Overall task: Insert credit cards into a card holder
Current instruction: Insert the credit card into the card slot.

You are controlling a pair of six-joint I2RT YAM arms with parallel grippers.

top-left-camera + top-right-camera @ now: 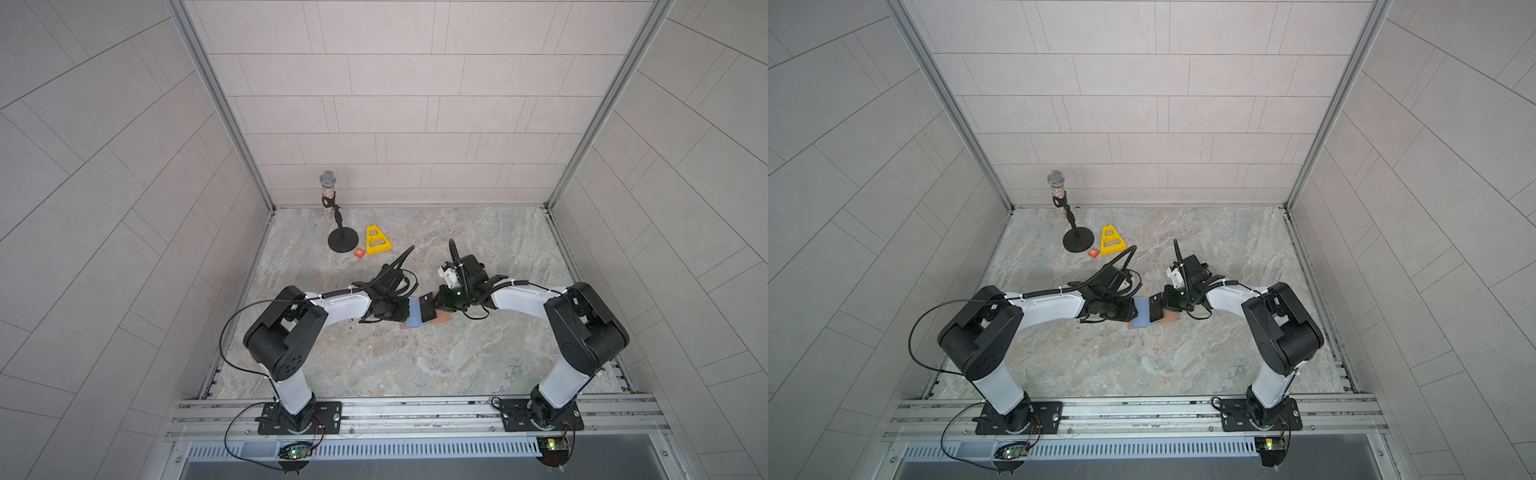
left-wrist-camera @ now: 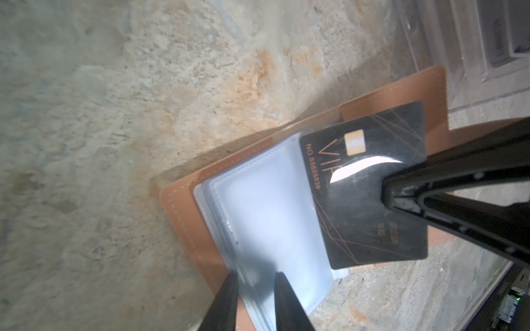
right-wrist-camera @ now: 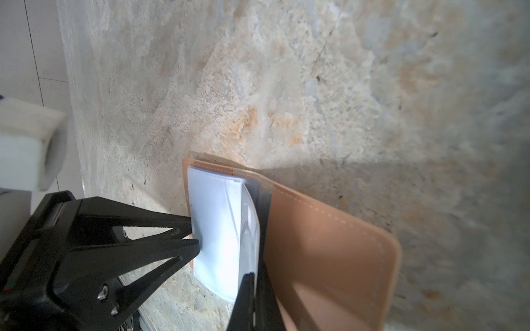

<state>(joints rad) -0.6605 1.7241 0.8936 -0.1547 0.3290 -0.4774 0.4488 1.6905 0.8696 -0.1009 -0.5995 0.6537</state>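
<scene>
Right fingers (image 2: 444, 172) pinch black card (image 2: 370, 200), gold VIP print, tilted over open card holder (image 2: 183, 206). Left fingers (image 2: 286, 309) pinch its clear sleeve edge. Holder is tan, stitched, flat on surface (image 2: 86, 114) between both arms.

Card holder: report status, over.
Left end effector pinching clear sleeves of open card holder. Right end effector shut on black card, tilted over sleeves, not fully in. Orange tile well clear behind.
</scene>
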